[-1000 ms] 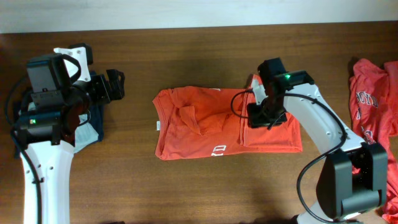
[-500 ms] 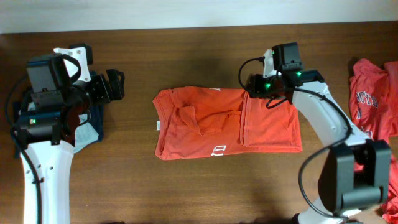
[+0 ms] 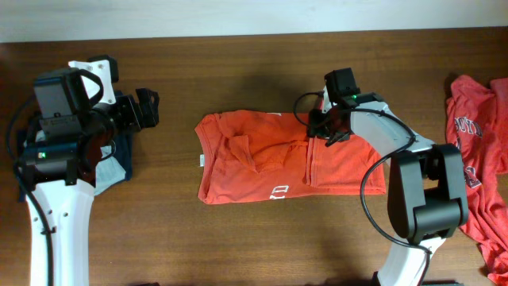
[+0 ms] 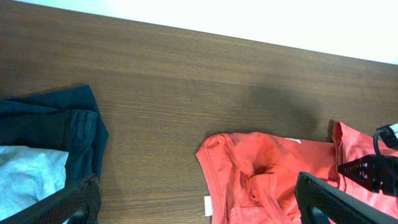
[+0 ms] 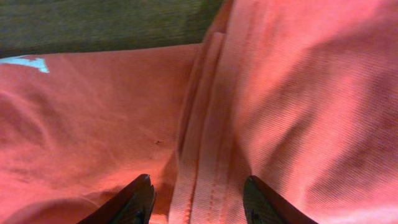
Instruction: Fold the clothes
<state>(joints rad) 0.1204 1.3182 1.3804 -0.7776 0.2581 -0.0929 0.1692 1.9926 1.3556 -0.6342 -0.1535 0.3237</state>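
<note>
Orange-red T-shirt (image 3: 278, 163) half-folded on surface (image 3: 238, 238) | right claw (image 5: 198, 190) spread astride its folded edge, shirt's 1 o'clock, ready to pinch | left claw (image 4: 199, 208) spread, empty

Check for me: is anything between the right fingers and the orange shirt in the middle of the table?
Nothing visible. The right gripper sits directly over the orange shirt, its open fingers either side of the folded hem, with only fabric beneath.

Dark wooden table (image 3: 254, 238) — pale wall (image 3: 238, 16) behind
</note>
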